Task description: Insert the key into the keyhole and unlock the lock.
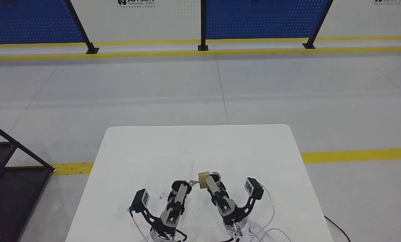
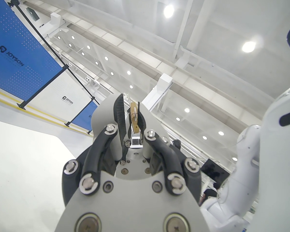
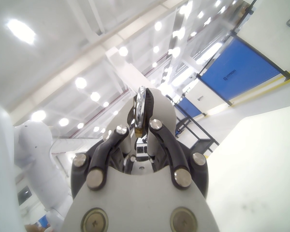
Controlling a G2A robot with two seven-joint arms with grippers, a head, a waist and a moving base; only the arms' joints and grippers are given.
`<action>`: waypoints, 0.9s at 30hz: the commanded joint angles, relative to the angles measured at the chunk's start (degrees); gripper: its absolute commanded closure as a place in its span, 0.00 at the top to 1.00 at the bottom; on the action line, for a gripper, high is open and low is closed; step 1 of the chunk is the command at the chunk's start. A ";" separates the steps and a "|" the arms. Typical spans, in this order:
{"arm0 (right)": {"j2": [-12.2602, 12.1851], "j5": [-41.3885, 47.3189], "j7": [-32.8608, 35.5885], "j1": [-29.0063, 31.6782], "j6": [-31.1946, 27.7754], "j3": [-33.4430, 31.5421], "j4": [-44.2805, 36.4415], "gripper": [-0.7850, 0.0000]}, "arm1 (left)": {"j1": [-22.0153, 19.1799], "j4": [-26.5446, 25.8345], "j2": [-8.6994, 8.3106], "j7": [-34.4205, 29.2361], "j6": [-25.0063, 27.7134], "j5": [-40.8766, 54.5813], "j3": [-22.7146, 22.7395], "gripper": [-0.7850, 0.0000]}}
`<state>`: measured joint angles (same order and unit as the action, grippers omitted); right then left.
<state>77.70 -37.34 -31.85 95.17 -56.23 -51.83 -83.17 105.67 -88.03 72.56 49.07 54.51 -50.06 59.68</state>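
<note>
Padlock (image 1: 203, 178), brass body and silver shackle, clenched in right tool (image 3: 142, 97) above white table (image 1: 188, 148); left tool (image 2: 128, 102) nearby grasps small brass key (image 2: 134, 119), in the keyhole.

logo lettering stands on white panels (image 1: 135, 16); likewise on blue panels (image 1: 269, 16)

It is very bright in here. Round ceiling lamps (image 2: 168, 10) shine down with white glare. The white table (image 1: 188, 148) glows. Straight lines bend near the edges of the wrist views.
</note>
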 commanded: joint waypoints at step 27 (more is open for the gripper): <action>-0.36 0.65 7.33 1.12 2.60 -1.22 -1.84 0.00 | 1.04 -0.87 -0.12 -4.25 -3.01 -2.16 1.87 0.00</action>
<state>77.35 -36.62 -24.62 96.23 -53.65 -53.03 -84.95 106.72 -88.96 72.43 44.82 51.87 -51.80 61.51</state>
